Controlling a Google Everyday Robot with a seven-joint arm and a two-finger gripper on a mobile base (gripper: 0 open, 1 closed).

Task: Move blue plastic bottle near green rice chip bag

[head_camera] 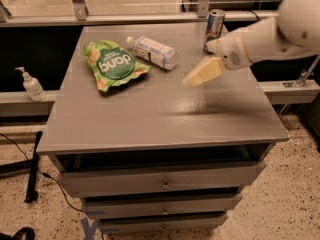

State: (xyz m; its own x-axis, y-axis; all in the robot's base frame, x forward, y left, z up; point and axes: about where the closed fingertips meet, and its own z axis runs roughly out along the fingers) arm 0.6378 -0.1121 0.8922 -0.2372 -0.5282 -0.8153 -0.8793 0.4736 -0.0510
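The blue plastic bottle [153, 52] lies on its side on the grey cabinet top [165, 114], white cap pointing left. Its cap end is right next to the upper right edge of the green rice chip bag [112, 65], which lies flat at the back left. My gripper [194, 79] hangs above the top to the right of the bottle, clear of it, and holds nothing. The white arm reaches in from the right.
A blue-and-silver drink can [214, 28] stands at the back right, just behind my arm. A small white pump bottle [31, 85] stands on a lower ledge to the left. The cabinet has drawers below its front edge.
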